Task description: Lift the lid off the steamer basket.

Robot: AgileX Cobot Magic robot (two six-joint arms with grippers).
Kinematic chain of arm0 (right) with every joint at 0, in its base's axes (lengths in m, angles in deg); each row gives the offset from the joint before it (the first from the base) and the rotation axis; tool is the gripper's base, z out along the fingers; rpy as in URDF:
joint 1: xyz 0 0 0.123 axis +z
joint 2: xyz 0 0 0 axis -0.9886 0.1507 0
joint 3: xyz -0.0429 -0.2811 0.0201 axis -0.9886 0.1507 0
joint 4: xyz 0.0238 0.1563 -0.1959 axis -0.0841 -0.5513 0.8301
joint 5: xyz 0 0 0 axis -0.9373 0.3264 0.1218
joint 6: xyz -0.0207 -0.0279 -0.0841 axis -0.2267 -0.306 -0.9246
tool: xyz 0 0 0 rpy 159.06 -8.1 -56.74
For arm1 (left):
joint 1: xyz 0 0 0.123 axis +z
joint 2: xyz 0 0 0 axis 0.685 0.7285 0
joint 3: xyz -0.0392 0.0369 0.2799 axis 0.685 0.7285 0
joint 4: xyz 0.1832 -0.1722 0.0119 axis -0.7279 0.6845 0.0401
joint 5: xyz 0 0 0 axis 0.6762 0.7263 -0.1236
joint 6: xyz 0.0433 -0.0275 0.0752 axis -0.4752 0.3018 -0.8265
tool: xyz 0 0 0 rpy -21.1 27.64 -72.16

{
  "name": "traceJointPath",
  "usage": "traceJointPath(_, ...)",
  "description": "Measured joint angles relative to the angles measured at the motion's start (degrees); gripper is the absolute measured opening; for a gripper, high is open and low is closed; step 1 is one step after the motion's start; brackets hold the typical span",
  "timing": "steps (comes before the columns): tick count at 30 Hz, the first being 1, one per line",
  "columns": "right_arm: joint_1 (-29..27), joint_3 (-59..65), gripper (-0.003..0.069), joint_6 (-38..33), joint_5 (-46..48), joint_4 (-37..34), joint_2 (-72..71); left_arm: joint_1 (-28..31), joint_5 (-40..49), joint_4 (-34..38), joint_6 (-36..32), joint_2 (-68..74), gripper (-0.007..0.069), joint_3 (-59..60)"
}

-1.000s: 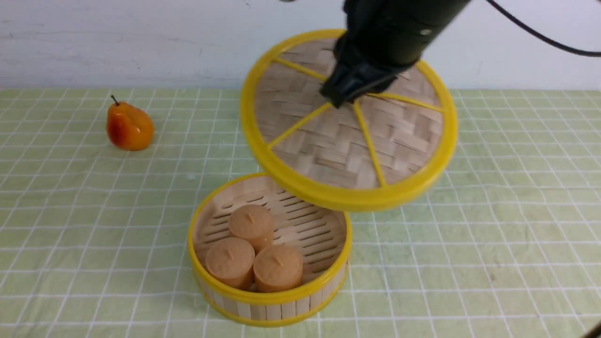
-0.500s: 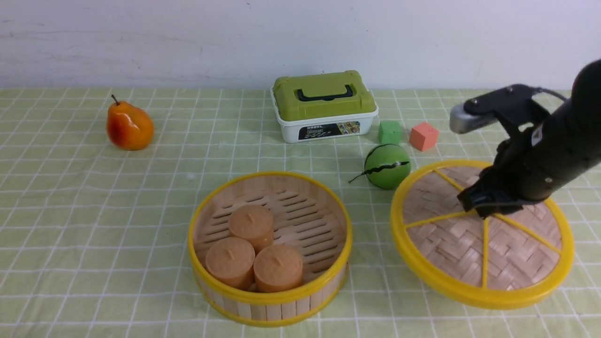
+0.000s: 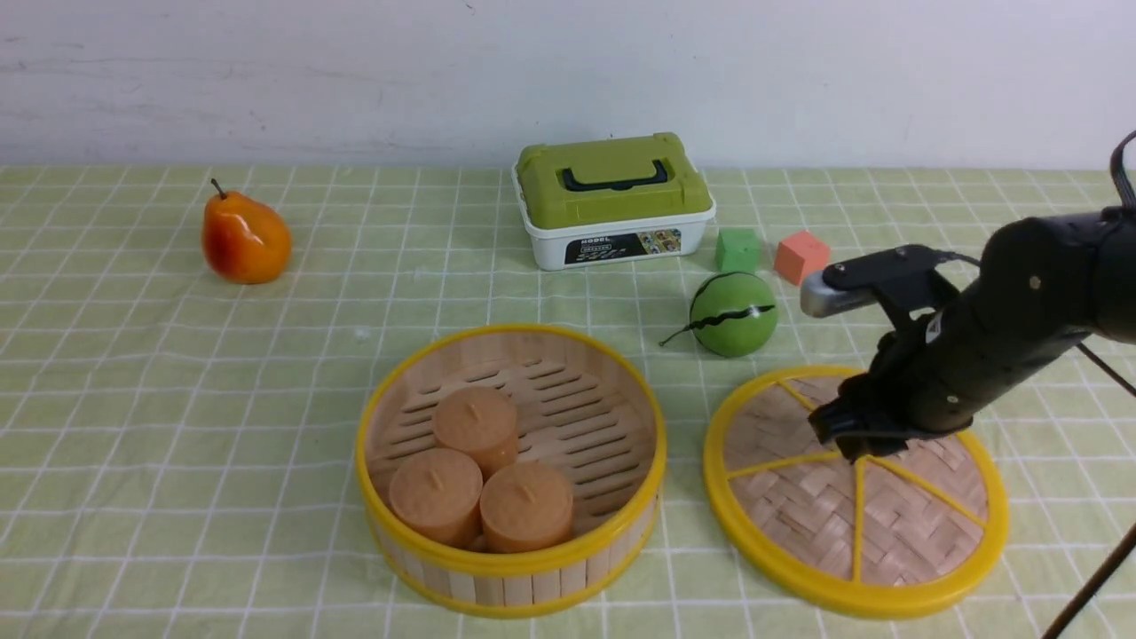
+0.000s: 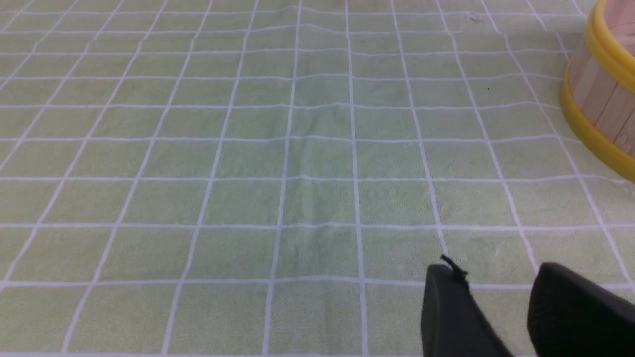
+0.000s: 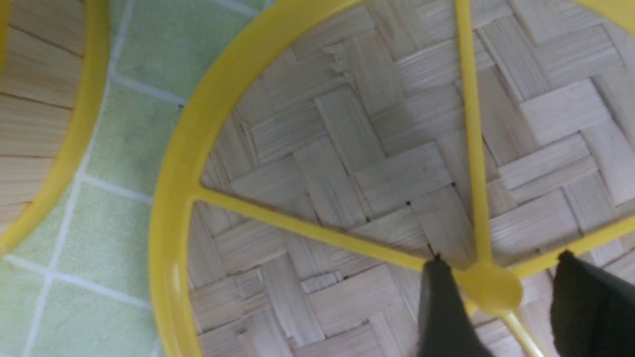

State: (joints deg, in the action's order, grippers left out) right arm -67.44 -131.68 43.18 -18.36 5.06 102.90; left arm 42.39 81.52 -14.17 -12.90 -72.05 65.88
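The lid (image 3: 856,524), woven bamboo with a yellow rim and spokes, lies flat on the cloth to the right of the steamer basket (image 3: 510,564). The basket stands uncovered with three tan round cakes (image 3: 479,479) inside. My right gripper (image 3: 854,442) is down at the lid's centre. In the right wrist view its fingers (image 5: 501,263) stand open on either side of the yellow knob (image 5: 488,288), with a gap beside it, over the lid (image 5: 347,163). My left gripper (image 4: 496,270) is open over bare cloth, with the basket's wall (image 4: 603,99) off to one side.
An orange pear (image 3: 246,240) sits far left. At the back stand a white box with a green lid (image 3: 612,200), a green cube (image 3: 738,249) and a red-orange cube (image 3: 800,257). A green ball (image 3: 733,314) lies just behind the lid.
The right arm carried the lid from above the basket to the right and lowered it flat onto the cloth. Its jaws have parted from the knob.
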Motion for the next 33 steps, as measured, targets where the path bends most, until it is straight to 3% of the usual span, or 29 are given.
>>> traceJointPath(3,0.0,-1.88,0.0397,-0.26,3.01,-0.18,-6.38,0.0,0.0,0.0,0.0,0.0,0.0239,0.0)
traceJointPath(6,0.0,-2.46,0.0424,-0.79,4.12,-0.18,-14.44,0.0,0.0,0.0,0.0,0.0,0.0239,0.0)
traceJointPath(10,0.0,-1.46,0.0405,-0.9,4.23,0.24,-26.22,0.0,0.0,0.0,0.0,0.0,0.0239,0.0)
traceJointPath(13,0.0,1.89,0.0357,-1.03,3.45,0.24,-33.96,0.0,0.0,0.0,0.0,0.0,0.0239,0.0)
traceJointPath(17,0.0,10.85,0.0199,-1.06,1.4,0.47,-46.12,0.0,0.0,0.0,0.0,0.0,0.0239,0.0)
traceJointPath(19,0.0,17.0,0.0062,-1.06,0.32,0.47,-53.45,0.0,0.0,0.0,0.0,0.0,0.0239,0.0)
traceJointPath(21,0.0,21.1,0.0001,-1.06,-0.32,0.47,-58.41,0.0,0.0,0.0,0.0,0.0,0.0239,0.0)
traceJointPath(33,0.0,31.33,-0.0022,-1.06,-7.39,0.21,-69.39,0.0,0.0,0.0,0.0,0.0,0.0239,0.0)
